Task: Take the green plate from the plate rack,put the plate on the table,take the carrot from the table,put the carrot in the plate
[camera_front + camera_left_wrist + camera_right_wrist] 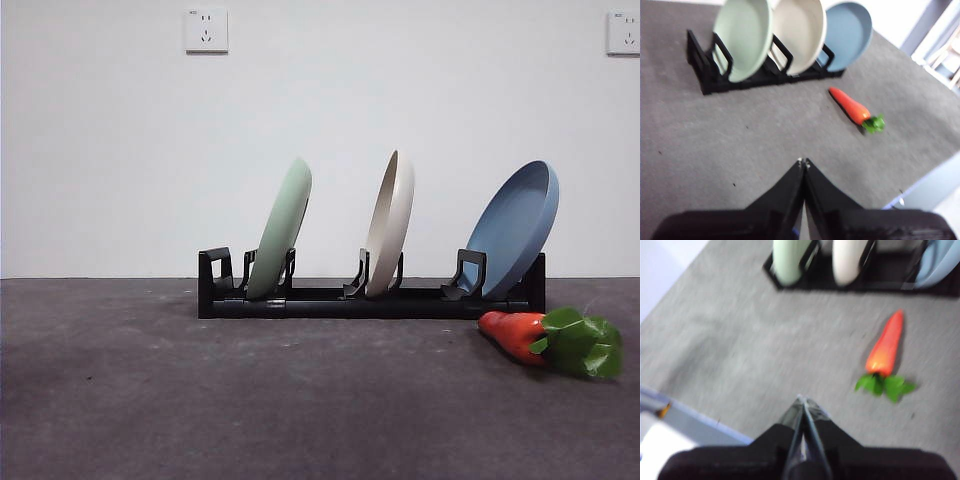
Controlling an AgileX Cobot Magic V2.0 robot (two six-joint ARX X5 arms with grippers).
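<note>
Front view shows neither arm, only the green, cream and blue plates upright in the plate rack (370,298) and the carrot (548,339) on the desk (250,400), whereas wrist views show left gripper (803,161) and right gripper (802,399) pressed closed, empty, well short of both.

A dark grey, mottled table (150,400) is seen carrying two things directly. A long black plate rack (360,300) is set toward its back, near the wall. A toy carrot (550,340) is laid flat on the surface just in front of the rack's end below the blue plate, its green leaves pointed away from the rack.
</note>
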